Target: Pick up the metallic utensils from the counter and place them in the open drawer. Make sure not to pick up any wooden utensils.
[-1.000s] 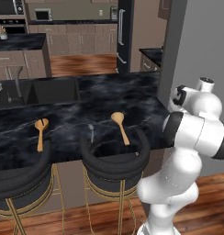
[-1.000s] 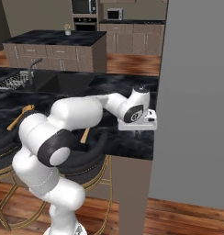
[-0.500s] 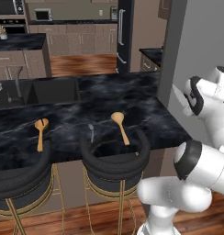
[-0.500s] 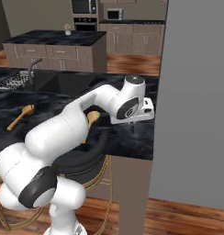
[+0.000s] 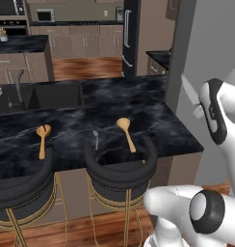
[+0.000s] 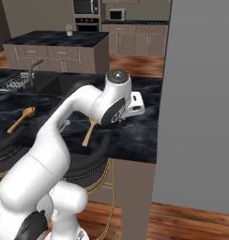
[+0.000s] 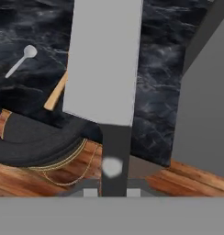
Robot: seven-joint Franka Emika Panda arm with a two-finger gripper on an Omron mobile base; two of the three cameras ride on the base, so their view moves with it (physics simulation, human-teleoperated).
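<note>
Jaws clamp the knife (image 7: pixel 104 69) by its handle — blade up near the grey wall (image 5: pixel 206 53); a swing could strike it, twisting the knife loose.

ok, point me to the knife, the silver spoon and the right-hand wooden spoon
knife (image 7: pixel 103 64): hand view, middle of the blade.
silver spoon (image 7: pixel 29 52): hand view, round head.
wooden spoon (image 5: pixel 123 123): left base view, oval head.
</note>
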